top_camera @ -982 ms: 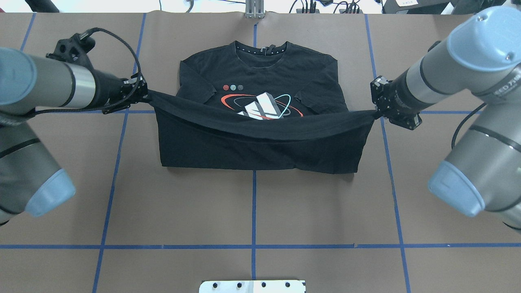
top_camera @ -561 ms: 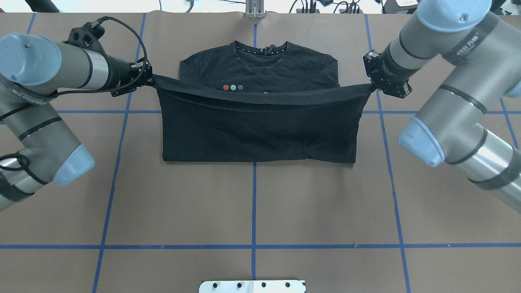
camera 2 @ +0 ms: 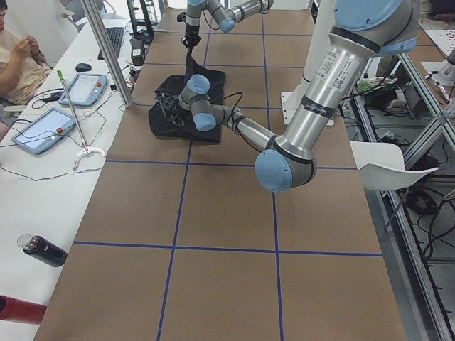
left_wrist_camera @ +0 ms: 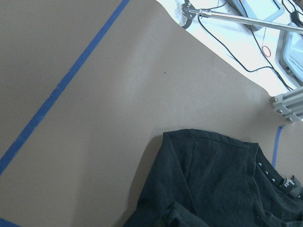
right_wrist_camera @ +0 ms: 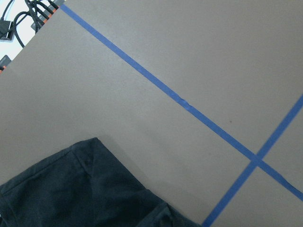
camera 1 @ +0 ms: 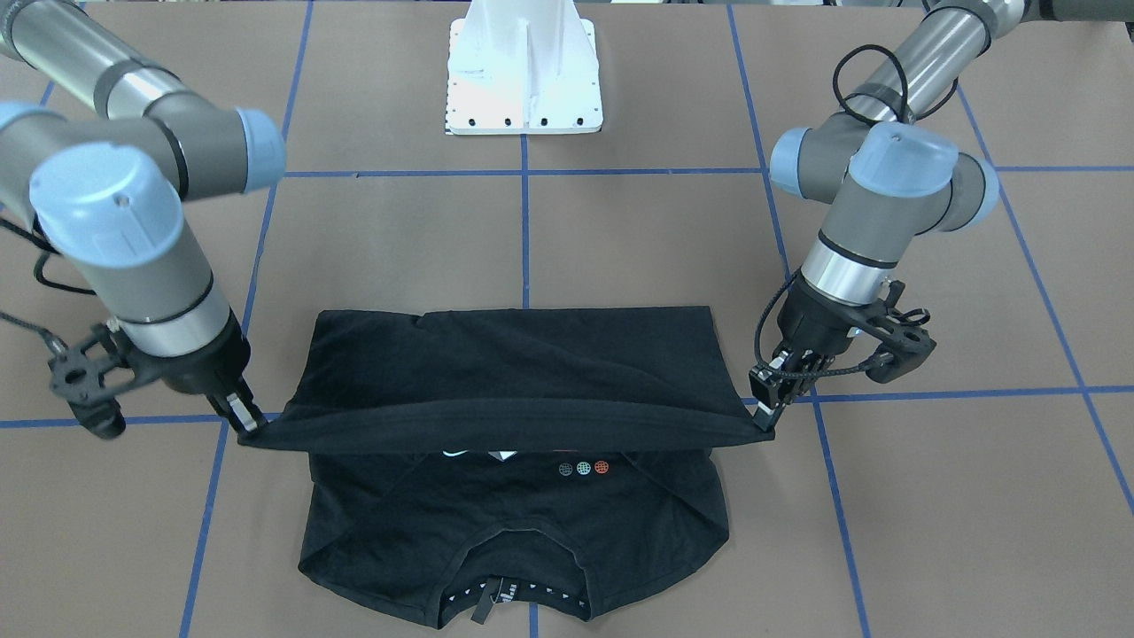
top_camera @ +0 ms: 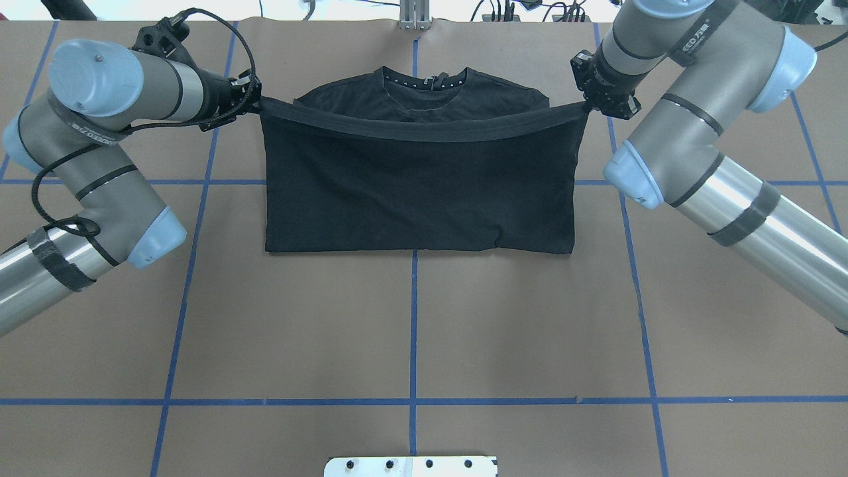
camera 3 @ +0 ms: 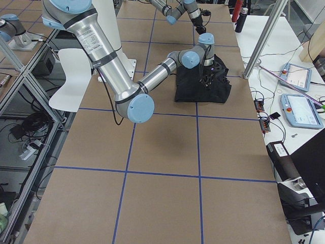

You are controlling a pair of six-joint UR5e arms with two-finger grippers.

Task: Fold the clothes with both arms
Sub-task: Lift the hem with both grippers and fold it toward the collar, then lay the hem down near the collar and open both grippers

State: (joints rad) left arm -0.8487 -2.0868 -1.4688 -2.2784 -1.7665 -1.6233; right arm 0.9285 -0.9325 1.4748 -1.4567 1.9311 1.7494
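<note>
The black T-shirt (top_camera: 417, 192) lies on the brown table, its lower half doubled over the chest. My left gripper (top_camera: 255, 103) is shut on one hem corner and my right gripper (top_camera: 586, 105) on the other. The hem stretches taut between them, just short of the collar (top_camera: 424, 83). From the front, the left gripper (camera 1: 764, 424) and right gripper (camera 1: 251, 428) hold that edge above the cloth. Three small coloured dots (camera 1: 583, 467) peek out beneath it. The big logo is almost fully covered. The wrist views show mostly table and only part of the shirt.
The white pedestal base (camera 1: 524, 80) stands at the robot's side of the table. Blue tape lines (top_camera: 413, 331) grid the brown surface. A person (camera 2: 18, 57) sits at a side desk with tablets (camera 2: 43, 131) beyond the far edge. Cables (top_camera: 530, 10) lie behind the collar.
Both grippers have carried the stretched hem farther towards the collar. The fold now hides the logo and the three dots in the overhead view.
</note>
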